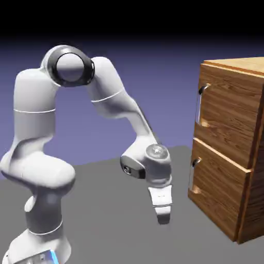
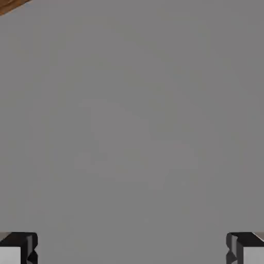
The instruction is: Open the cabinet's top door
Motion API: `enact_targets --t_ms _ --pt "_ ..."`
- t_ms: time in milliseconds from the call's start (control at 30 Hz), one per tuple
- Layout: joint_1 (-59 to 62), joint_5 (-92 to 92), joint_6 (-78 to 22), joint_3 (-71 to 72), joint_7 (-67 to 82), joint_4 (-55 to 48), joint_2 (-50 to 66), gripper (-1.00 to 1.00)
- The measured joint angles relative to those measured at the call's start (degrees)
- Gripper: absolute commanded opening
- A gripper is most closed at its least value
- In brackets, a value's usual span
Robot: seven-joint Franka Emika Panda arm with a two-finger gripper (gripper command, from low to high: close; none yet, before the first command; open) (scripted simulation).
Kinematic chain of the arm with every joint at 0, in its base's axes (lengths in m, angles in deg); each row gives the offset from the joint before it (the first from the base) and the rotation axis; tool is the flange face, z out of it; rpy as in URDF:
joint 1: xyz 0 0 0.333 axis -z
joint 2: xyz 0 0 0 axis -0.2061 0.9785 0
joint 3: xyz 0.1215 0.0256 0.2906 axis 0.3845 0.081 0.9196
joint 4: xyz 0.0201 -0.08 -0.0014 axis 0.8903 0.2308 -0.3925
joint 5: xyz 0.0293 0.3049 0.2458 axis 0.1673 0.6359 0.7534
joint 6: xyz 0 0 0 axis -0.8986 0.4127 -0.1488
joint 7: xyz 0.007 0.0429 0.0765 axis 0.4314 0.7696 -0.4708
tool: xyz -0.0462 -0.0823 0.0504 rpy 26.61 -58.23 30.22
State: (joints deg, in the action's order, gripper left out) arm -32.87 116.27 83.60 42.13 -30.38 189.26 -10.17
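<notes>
the top door [image 1: 229, 116] sits flush in the cabinet [image 1: 232, 149] at the exterior view's right, its wood grain facing left toward the arm. a slim silver handle [image 1: 199, 105] runs upright along the door's left edge, near the cabinet's front corner. the lower panel [image 1: 219, 191] lies right beneath it, also shut, with its own silver handle [image 1: 193, 176] at the same edge. the cabinet stands on the grey tabletop [image 1: 103, 206], and its right side runs out of the picture.

the gripper [image 1: 163, 219] hangs left of the cabinet, about level with the bottom of the lower panel and well below the top door. it points down at the tabletop and touches neither handle; a clear gap shows between it and the cabinet front. the white arm [image 1: 108, 93] rises from the lower left, bends over at a high elbow and comes down to the wrist above the gripper.

in the hand view the fingers [image 2: 18, 250] stand spread wide, one at each bottom corner, with nothing between them. bare grey tabletop [image 2: 132, 103] fills nearly the whole view, with a faint shadow near the middle. a sliver of brown wood [image 2: 10, 5] shows at the top left corner.
</notes>
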Motion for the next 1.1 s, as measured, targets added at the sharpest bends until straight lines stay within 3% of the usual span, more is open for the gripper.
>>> enact_targets --t_ms 1100 --pt "-54.5 82.2 -15.3 -56.2 46.1 -9.6 56.4 0.0"
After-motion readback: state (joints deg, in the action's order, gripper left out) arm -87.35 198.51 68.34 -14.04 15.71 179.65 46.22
